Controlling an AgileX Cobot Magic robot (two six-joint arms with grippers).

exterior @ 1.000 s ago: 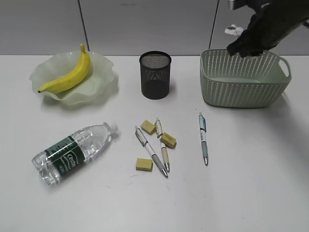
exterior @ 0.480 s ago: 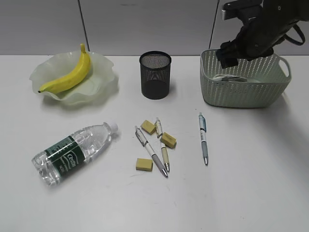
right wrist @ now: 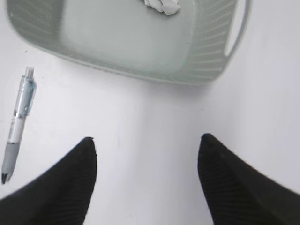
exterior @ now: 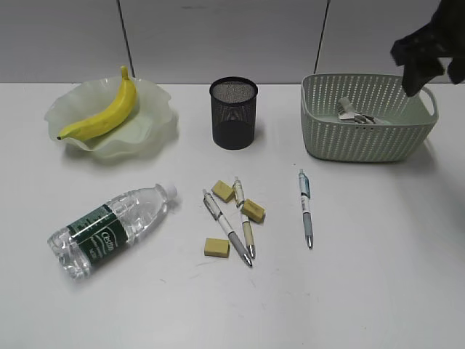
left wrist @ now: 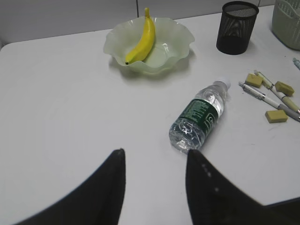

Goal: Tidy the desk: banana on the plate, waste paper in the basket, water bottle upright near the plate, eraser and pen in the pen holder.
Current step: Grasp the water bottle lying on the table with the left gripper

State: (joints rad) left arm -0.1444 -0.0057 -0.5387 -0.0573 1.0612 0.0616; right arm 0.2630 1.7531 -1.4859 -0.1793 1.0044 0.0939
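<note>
Black and held high, the right gripper [exterior: 423, 59] hangs at the far right of the desk [exterior: 378, 276], above the right end of the basket [exterior: 367, 145], its two fingers spread wide with nothing between them. From its wrist view it looks down on bare white tabletop in front of the basket. The left gripper [left wrist: 154, 187] hovers high over the near-left part of the desk, fingers parted and empty, the water bottle [left wrist: 199, 117] just beyond its tips.

Inside the sage-green basket lies the waste paper [exterior: 352, 112], a small crumpled white wad with grey print, resting on the floor toward the back. The banana [exterior: 105, 113] lies in the ruffled green plate [exterior: 156, 127]. The bottle lies on its side. Three pens [exterior: 306, 207] and three yellowish erasers [exterior: 216, 247] lie on the desk in front of the black mesh pen holder [exterior: 233, 114].
</note>
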